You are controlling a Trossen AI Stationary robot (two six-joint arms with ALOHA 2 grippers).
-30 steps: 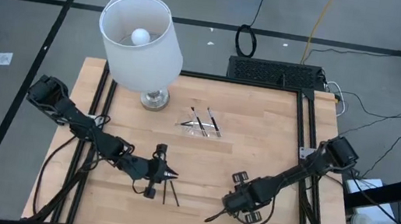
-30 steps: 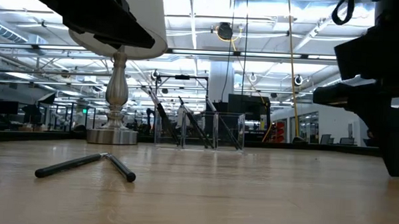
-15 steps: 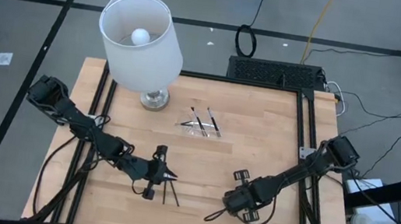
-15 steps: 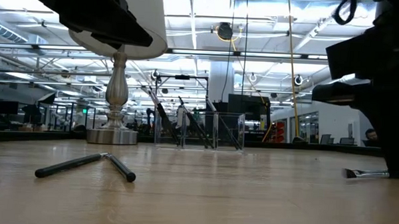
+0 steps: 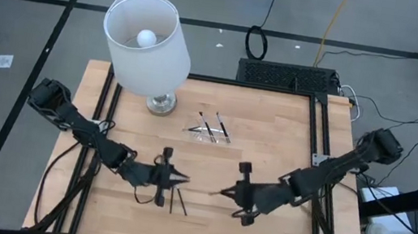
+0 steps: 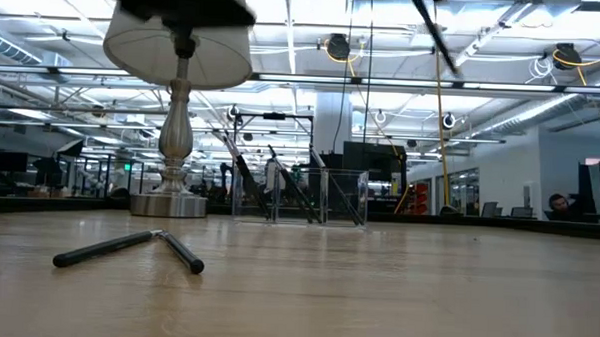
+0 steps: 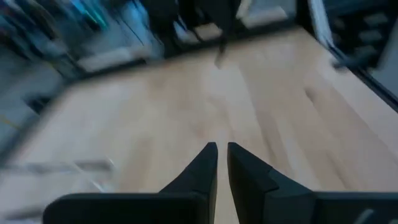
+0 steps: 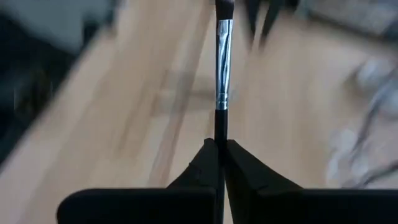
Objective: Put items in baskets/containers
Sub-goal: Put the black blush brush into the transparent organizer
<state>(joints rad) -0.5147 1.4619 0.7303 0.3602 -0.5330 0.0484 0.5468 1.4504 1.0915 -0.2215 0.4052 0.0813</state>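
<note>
My right gripper (image 5: 233,193) hangs above the table's middle, shut on a thin dark stick (image 5: 221,193) with a silver ferrule, seen high up in the low view (image 6: 432,31). My left gripper (image 5: 182,181) faces it from the left, its fingers (image 7: 208,158) almost together with nothing between them. Two more sticks (image 5: 177,203) lie crossed in a V (image 6: 127,247) flat on the wood just near of the left gripper. The clear container (image 5: 209,131) stands farther back with several sticks leaning inside it (image 6: 299,197). My right gripper pinches the stick's black handle (image 8: 220,127) between its two fingers, just behind the ferrule. The stick runs on along the fingers, ferrule and bristles ahead. The fingers come from the table's right, slanting down. The stick is lifted clear of the table.
A white-shaded lamp (image 5: 147,43) stands on its metal base (image 5: 161,104) at the far left, next to the container. Bare wood (image 5: 269,158) lies between the grippers and the container. A black frame (image 5: 312,131) runs along the table's edges.
My right gripper has taken hold of a stick that lay near the front edge. It has risen well above the table, shifted toward the table's left and tipped from steeply down to about midway between down and level. The stick has been lifted clear and now points left.
</note>
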